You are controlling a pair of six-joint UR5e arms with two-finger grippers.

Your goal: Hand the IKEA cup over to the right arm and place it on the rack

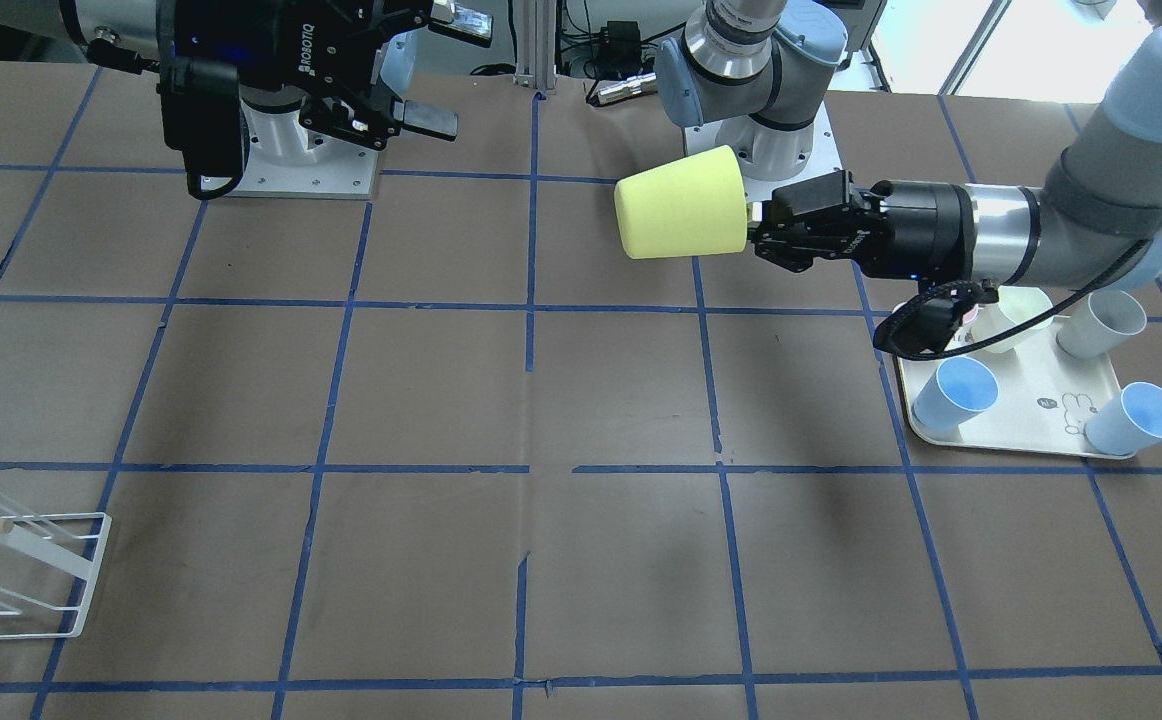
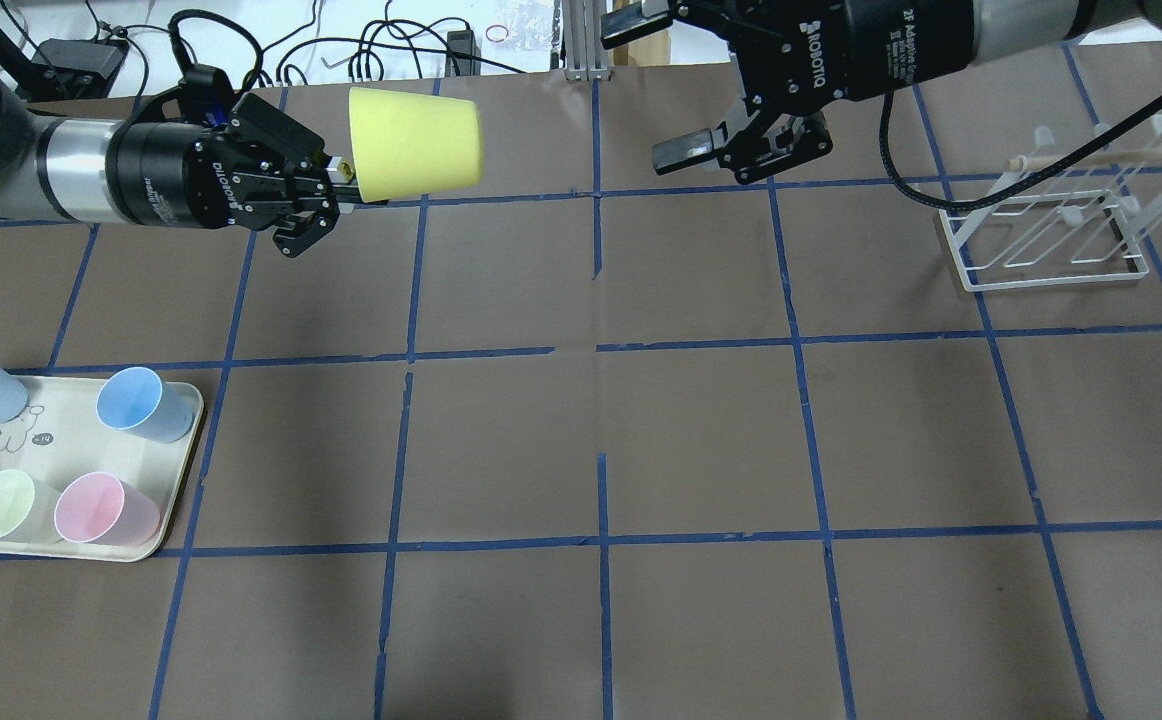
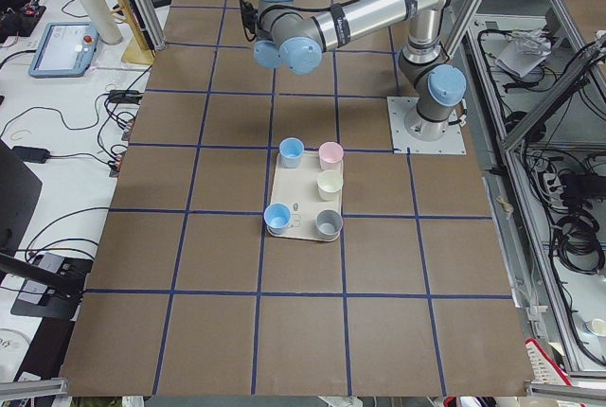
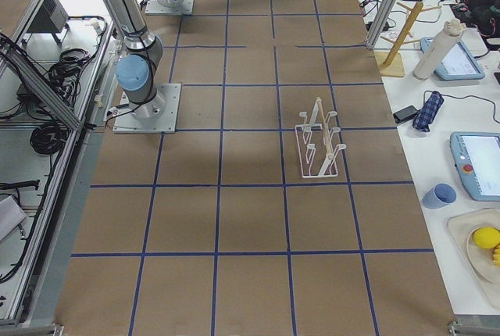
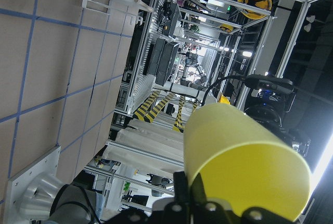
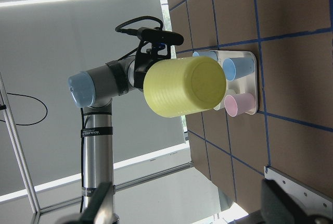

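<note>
- IKEA cup [image 2: 416,140]: you find it in the upper left-centre of the overhead view. It is held in the air on its side above the table [image 2: 601,430], with its mouth toward the left gripper and its base toward the right gripper.
- Left gripper [image 2: 343,183]: its fingers are pinched on the cup's rim. In the left wrist view the yellow wall fills the lower right.
- Right gripper [image 2: 657,86]: it sits in the upper centre-right of the overhead view, fingers spread wide and holding nothing, well apart from the cup. Its wrist view looks straight at the cup's base.
- Rack [image 2: 1051,230]: one, standing on the table at the upper right of the overhead view. Note the black cable [image 2: 906,175] of the right arm, which crosses in front of the rack in that view.
- Tray [image 2: 176,470]: one, in the lower left of the overhead view, with a rabbit drawing, well apart from the held cup.
- Cups on the tray: you can count five. They are two blue cups [image 2: 146,403], one pink cup [image 2: 101,508], one pale cream cup [image 2: 3,505] and one grey cup [image 3: 329,224].
- Obstruction: in the front-facing view the left wrist and its looping cable stand before the tray's far corner and hide most of the pink cup.
</note>
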